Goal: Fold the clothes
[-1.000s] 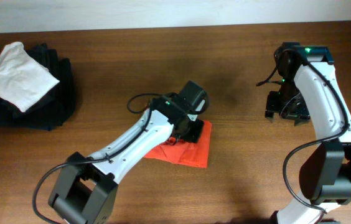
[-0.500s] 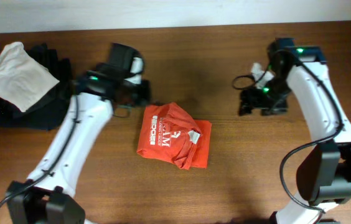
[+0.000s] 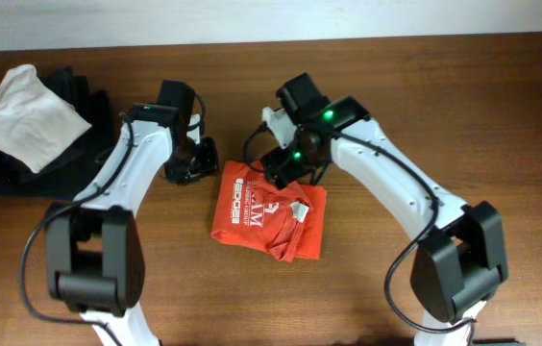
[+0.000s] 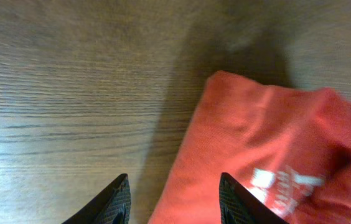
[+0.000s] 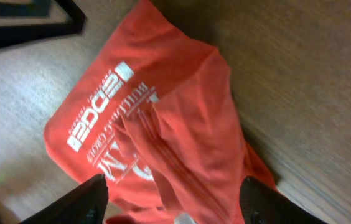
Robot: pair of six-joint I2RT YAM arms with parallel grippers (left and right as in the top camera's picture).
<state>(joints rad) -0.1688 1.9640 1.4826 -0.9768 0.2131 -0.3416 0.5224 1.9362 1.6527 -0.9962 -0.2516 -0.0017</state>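
Beneath right tool (image 5: 175, 198), red shirt (image 3: 266, 216) partly hidden.

A brown wooden desk (image 3: 502, 115) fills nearly the whole overhead view, its grain running left to right. Along its far edge runs a pale, off-white strip (image 3: 252, 19); whether it is wall or floor I cannot tell. The light is soft and casts blurred shadows on the wood. In the left wrist view, the near left of the desk shines pale with glare.
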